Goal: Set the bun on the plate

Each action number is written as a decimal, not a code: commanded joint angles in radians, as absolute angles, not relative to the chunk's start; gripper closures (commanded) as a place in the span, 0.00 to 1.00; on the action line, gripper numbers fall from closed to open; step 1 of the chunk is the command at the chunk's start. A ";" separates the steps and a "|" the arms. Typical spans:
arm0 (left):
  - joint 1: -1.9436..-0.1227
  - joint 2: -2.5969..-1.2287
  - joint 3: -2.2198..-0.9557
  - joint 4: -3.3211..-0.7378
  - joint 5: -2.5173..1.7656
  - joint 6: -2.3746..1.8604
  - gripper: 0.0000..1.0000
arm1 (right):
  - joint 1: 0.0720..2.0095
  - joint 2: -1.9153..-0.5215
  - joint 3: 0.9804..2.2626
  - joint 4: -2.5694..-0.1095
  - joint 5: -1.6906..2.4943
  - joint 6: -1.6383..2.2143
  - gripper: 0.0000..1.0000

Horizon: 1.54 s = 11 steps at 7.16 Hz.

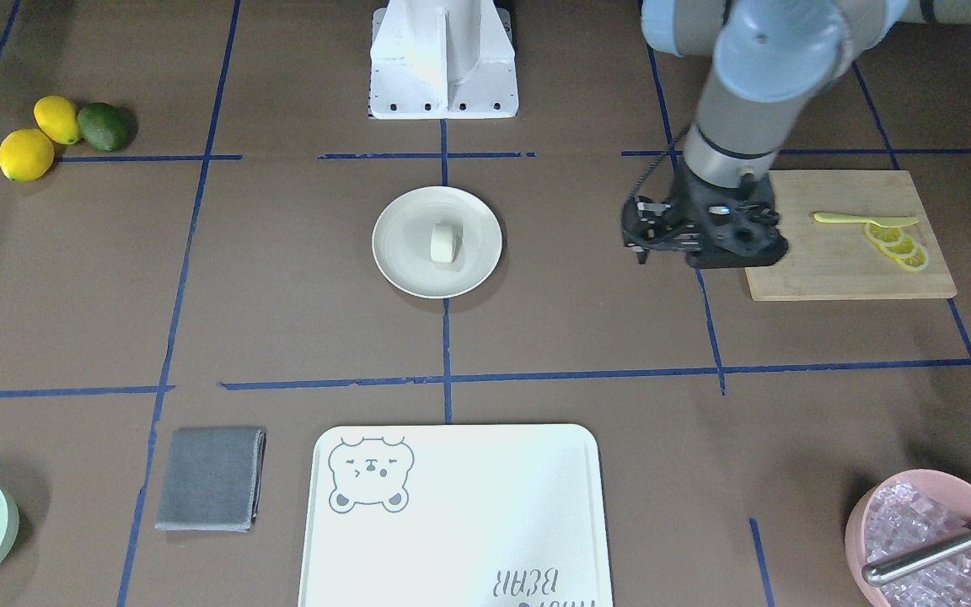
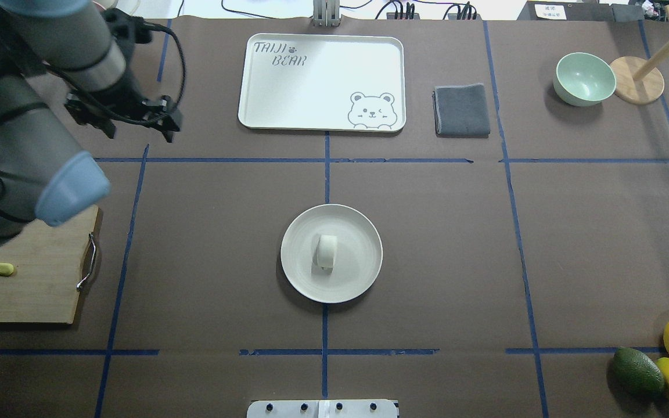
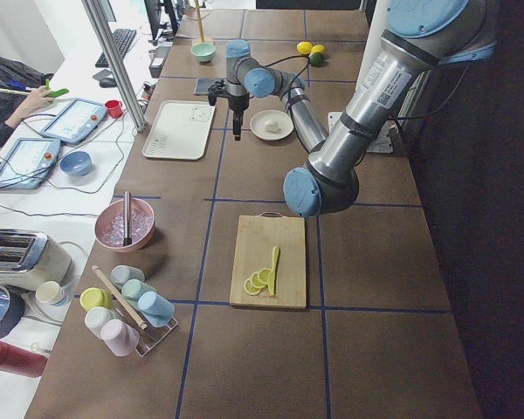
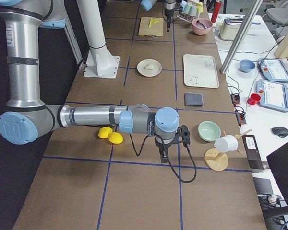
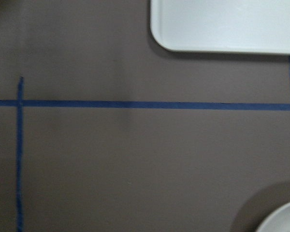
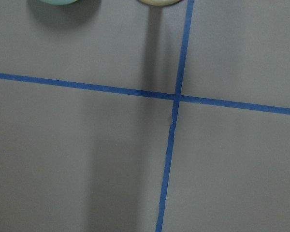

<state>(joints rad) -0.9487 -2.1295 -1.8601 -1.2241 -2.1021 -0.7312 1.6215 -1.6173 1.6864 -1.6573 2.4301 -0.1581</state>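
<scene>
The white bun (image 2: 326,251) lies on the round cream plate (image 2: 358,273) at the table's middle, also seen as the bun (image 1: 444,243) on the plate (image 1: 393,253). My left gripper (image 2: 139,134) hovers well away from the plate, between it and the cutting board, fingers spread, open and empty; it appears as the left gripper (image 1: 688,249) from the front. The left wrist view catches only the plate's rim (image 5: 285,220) and a corner of the tray. My right gripper (image 4: 162,157) hangs over bare table near the green bowl. It shows only in the exterior right view, open and empty.
A bear-print tray (image 2: 323,81), grey cloth (image 2: 462,110) and green bowl (image 2: 584,78) line the far side. A cutting board (image 1: 848,253) carries lemon slices (image 1: 898,244). Lemons and an avocado (image 2: 636,371) sit near the corner. A pink bowl of ice (image 1: 924,539) stands beyond.
</scene>
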 commanded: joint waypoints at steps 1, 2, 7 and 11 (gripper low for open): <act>-1.151 -2.007 -1.864 -1.172 -2.199 -0.425 0.00 | 1.623 -1.631 1.684 -1.657 2.425 -0.156 0.00; -1.234 -1.941 -1.858 -1.172 -2.229 -0.291 0.00 | 1.623 -1.631 1.683 -1.654 2.421 -0.152 0.00; -1.514 -1.750 -1.736 -1.231 -2.307 0.151 0.00 | 1.623 -1.643 1.646 -1.479 2.395 0.060 0.00; -1.609 -1.694 -1.598 -1.313 -2.364 0.190 0.00 | 1.623 -1.635 1.644 -1.471 2.402 0.060 0.00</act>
